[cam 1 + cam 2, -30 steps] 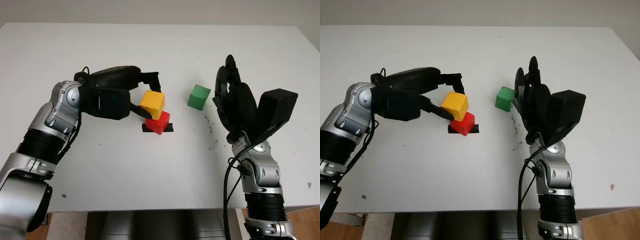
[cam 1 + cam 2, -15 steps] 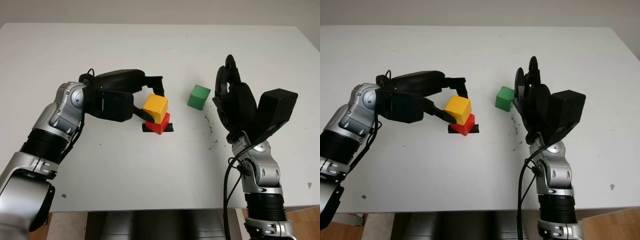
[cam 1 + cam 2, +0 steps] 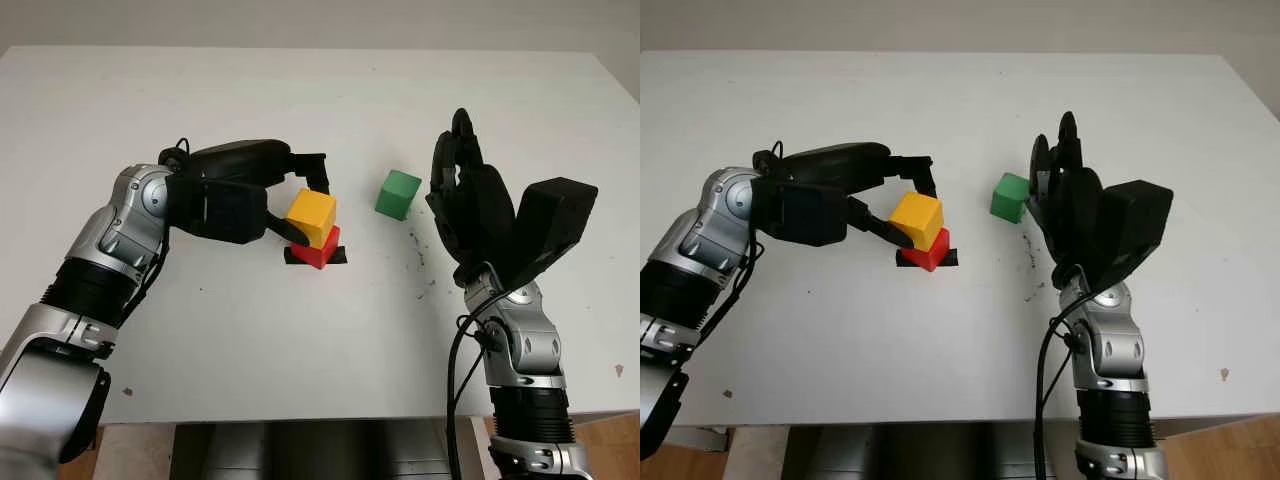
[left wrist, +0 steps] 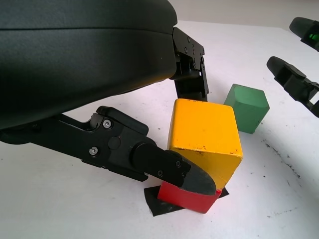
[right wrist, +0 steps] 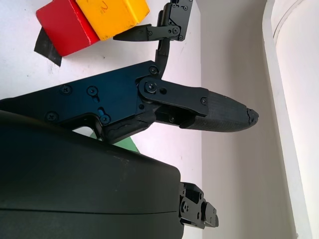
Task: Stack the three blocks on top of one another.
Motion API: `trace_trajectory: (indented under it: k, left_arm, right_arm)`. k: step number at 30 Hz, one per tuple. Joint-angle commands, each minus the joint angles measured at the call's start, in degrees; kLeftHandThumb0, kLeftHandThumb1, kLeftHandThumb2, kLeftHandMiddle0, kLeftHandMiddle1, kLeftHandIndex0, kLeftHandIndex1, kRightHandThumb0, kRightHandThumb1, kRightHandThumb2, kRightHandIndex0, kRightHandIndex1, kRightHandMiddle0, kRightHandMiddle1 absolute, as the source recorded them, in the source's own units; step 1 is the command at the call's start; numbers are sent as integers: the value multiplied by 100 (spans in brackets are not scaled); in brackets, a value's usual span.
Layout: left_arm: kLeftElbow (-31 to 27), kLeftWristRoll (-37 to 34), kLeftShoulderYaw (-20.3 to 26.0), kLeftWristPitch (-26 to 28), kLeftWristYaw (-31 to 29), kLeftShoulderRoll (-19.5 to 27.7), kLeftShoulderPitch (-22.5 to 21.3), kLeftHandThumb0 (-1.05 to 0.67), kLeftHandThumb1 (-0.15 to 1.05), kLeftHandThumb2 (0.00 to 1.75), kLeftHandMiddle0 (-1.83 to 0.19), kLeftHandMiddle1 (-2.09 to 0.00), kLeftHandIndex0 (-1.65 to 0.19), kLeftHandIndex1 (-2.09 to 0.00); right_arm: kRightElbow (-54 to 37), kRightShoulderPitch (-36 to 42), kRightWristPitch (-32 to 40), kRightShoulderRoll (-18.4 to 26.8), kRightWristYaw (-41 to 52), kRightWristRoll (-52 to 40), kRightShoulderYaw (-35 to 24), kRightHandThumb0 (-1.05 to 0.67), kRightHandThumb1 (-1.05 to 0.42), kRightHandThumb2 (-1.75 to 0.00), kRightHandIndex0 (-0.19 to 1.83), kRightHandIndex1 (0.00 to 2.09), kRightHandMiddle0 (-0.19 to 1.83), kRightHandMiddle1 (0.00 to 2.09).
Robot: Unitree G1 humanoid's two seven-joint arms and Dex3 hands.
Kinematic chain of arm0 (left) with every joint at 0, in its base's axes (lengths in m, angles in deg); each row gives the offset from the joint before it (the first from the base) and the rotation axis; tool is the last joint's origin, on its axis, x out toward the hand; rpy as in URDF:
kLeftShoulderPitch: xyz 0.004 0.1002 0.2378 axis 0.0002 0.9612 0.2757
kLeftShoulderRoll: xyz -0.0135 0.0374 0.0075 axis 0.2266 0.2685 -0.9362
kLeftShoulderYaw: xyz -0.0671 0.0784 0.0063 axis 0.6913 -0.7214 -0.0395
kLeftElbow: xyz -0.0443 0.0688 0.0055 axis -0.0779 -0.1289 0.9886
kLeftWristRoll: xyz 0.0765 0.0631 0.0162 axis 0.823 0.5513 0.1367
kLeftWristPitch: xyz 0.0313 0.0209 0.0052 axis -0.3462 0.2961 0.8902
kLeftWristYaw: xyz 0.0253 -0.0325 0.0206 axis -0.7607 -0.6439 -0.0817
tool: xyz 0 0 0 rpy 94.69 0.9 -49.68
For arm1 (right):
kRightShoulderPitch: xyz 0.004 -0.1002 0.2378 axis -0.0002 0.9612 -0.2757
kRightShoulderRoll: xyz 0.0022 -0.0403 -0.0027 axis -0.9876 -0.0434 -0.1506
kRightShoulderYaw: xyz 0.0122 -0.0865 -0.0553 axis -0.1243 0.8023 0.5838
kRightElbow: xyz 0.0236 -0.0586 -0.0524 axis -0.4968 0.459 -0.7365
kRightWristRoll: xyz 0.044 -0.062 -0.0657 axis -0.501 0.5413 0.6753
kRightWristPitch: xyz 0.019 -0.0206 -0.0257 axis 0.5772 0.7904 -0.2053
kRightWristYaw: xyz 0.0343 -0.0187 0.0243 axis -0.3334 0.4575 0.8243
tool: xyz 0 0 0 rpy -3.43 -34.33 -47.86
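The yellow block sits on the red block, overhanging it a little to the left. The red block stands on a black tape patch in the middle of the white table. My left hand is shut on the yellow block, with one finger behind it and another finger at its front. The green block stands alone on the table to the right of the stack. My right hand is open, raised just right of the green block and apart from it.
Dark scuff marks speckle the table below and right of the green block. The table's front edge runs near the bottom, and a small spot lies at the front left.
My left hand carried the yellow block right and down until it came to sit on the red block. The right hand and the green block have not moved.
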Motion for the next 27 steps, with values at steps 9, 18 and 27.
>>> trace_trajectory:
  k: [9,18,27]
  left_arm:
    - [79,26,-23,-42,69,-36,-109,-47,105,11,-10,-5,-29,-156]
    - [58,66,-33,1,112,-83,-97,-46,105,10,-9,-5,-27,-153]
    - [169,-25,0,-107,197,-139,-102,-48,105,9,-10,-6,-29,-154]
  right_arm:
    - [-165,65,49,0,-32,-1,1,-74,-105,-65,-19,0,-19,0]
    - [-181,86,50,4,2,-16,-16,-74,-105,-65,-19,0,-19,0]
    - [-194,108,56,2,-3,-26,-27,-74,-105,-64,-19,0,-19,0]
